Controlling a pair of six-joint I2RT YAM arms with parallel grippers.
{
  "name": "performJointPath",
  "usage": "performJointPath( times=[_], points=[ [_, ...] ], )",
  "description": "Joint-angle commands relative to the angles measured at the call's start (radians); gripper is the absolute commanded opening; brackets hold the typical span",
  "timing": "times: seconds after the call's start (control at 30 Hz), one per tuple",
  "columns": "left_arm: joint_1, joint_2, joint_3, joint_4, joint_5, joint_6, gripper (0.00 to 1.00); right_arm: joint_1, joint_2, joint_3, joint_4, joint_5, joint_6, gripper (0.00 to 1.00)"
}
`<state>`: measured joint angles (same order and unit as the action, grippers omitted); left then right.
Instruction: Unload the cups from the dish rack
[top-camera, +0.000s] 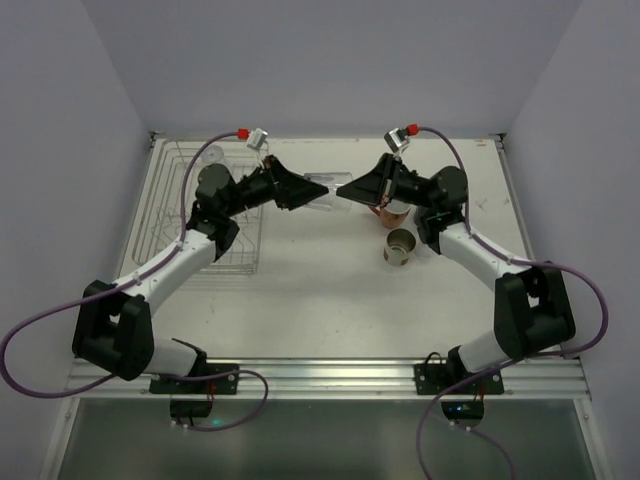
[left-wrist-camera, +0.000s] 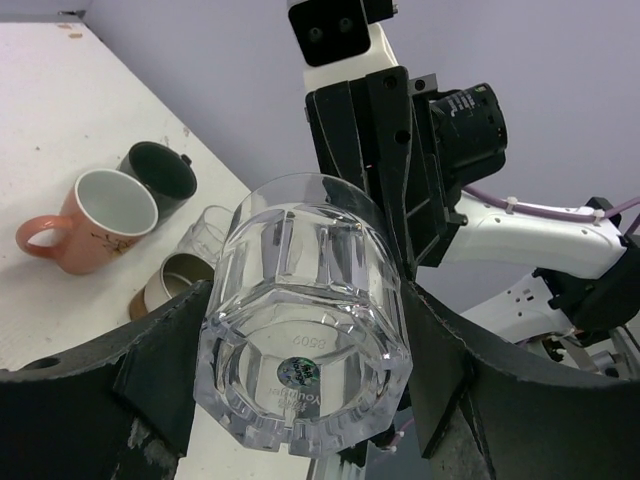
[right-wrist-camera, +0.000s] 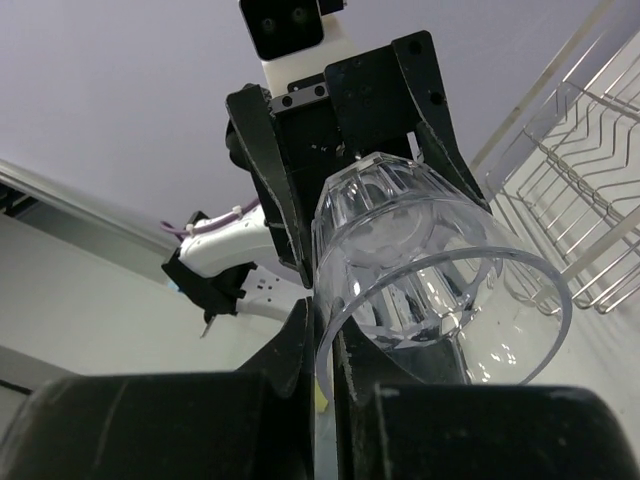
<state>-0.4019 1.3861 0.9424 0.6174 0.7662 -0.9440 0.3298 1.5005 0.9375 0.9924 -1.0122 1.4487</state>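
Observation:
A clear faceted glass (top-camera: 327, 190) hangs in the air between both grippers over the middle of the table. My left gripper (top-camera: 308, 190) is shut round its lower body, and its thick base (left-wrist-camera: 300, 375) faces the left wrist camera. My right gripper (top-camera: 348, 190) is shut on its rim (right-wrist-camera: 440, 300), one finger inside and one outside. The wire dish rack (top-camera: 235, 255) lies at the far left. A salmon-pink mug (left-wrist-camera: 85, 220), a dark green mug (left-wrist-camera: 160, 172), a tan cup (top-camera: 400, 247) and another clear glass (left-wrist-camera: 208, 232) stand on the table below the right arm.
The rack's prongs and raised side show at the right of the right wrist view (right-wrist-camera: 590, 170). A pale round thing, perhaps a glass, sits in the rack's far end (top-camera: 214, 156). The table's raised edges run along the left, far and right sides.

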Motion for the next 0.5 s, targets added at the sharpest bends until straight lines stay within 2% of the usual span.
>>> performJointPath(
  times=[0.0, 0.03, 0.07, 0.1, 0.13, 0.17, 0.23, 0.37, 0.4, 0.47],
  points=[
    [-0.02, -0.004, -0.011, 0.041, 0.004, 0.004, 0.0, 0.011, -0.022, 0.049, -0.06, 0.052, -0.108, 0.0],
    [-0.02, -0.005, -0.008, 0.019, 0.002, 0.019, 0.07, 0.011, -0.028, 0.047, -0.101, 0.057, -0.122, 0.0],
    [-0.02, -0.012, -0.004, -0.004, -0.004, 0.034, 0.25, 0.011, -0.042, 0.049, -0.132, 0.066, -0.14, 0.0],
    [-0.018, -0.018, 0.013, -0.074, -0.025, 0.08, 0.73, 0.011, -0.048, 0.061, -0.203, 0.067, -0.187, 0.0],
    [-0.017, -0.024, 0.027, -0.114, -0.036, 0.105, 0.88, 0.011, -0.052, 0.067, -0.239, 0.067, -0.209, 0.0],
    [-0.011, -0.039, 0.041, -0.16, -0.051, 0.135, 0.99, 0.011, -0.057, 0.072, -0.277, 0.066, -0.233, 0.0],
    [0.004, -0.059, 0.065, -0.264, -0.093, 0.207, 1.0, 0.012, -0.078, 0.089, -0.398, 0.078, -0.316, 0.0],
    [0.118, -0.128, 0.117, -0.392, -0.143, 0.286, 1.0, 0.011, -0.1, 0.141, -0.624, 0.116, -0.459, 0.0],
    [0.141, -0.139, 0.13, -0.422, -0.181, 0.318, 1.0, 0.012, -0.095, 0.161, -0.767, 0.147, -0.541, 0.0],
    [0.205, -0.151, 0.171, -0.578, -0.26, 0.367, 1.0, 0.021, -0.082, 0.24, -0.924, 0.191, -0.631, 0.0]
  ],
)
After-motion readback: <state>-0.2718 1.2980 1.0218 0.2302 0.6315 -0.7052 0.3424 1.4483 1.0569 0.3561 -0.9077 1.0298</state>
